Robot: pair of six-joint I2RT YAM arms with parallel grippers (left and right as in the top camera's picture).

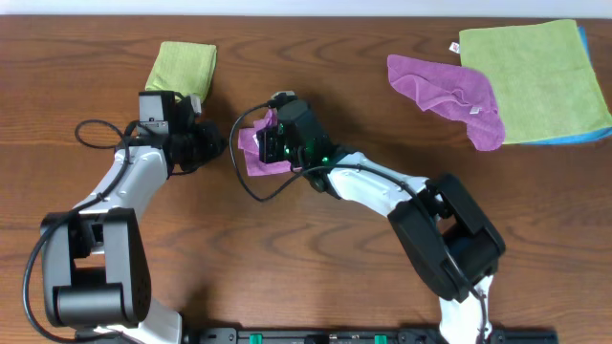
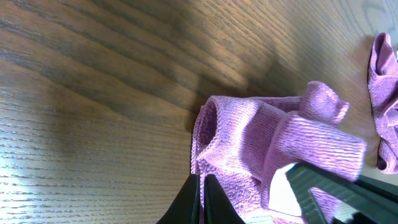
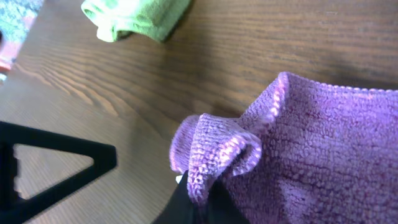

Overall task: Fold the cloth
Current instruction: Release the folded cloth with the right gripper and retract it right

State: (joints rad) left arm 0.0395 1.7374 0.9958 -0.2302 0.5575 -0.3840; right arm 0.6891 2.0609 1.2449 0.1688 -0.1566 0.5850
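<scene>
Here's the cloth (image 1: 251, 159), a lilac bundle left of centre on the worktop (image 1: 335, 67), doubled over on itself rather than lying flat. The right tool (image 1: 269, 143) is right on top of it. In the right wrist view its dark tips (image 3: 193, 200) are closed on a puckered fold of the cloth's edge (image 3: 323, 143), and that fold curls up and over the tips. From the left wrist, the cloth (image 2: 249, 137) rises off the wood in a hump and drapes across the right arm's finger at the lower right. The left tool (image 1: 212, 145) sits just to the left of the cloth, apart from it in the overhead. Up close its two fingers (image 2: 200, 196) are pressed together at the cloth's near edge, and I can't make out anything between them. Behind the left arm lies a folded green cloth (image 1: 182, 65). Well off to the right is a rumpled purple cloth (image 1: 449, 94), its edge touching a large green cloth (image 1: 531, 81) that lies on a blue cloth (image 1: 599, 134), of which only the edge shows.
</scene>
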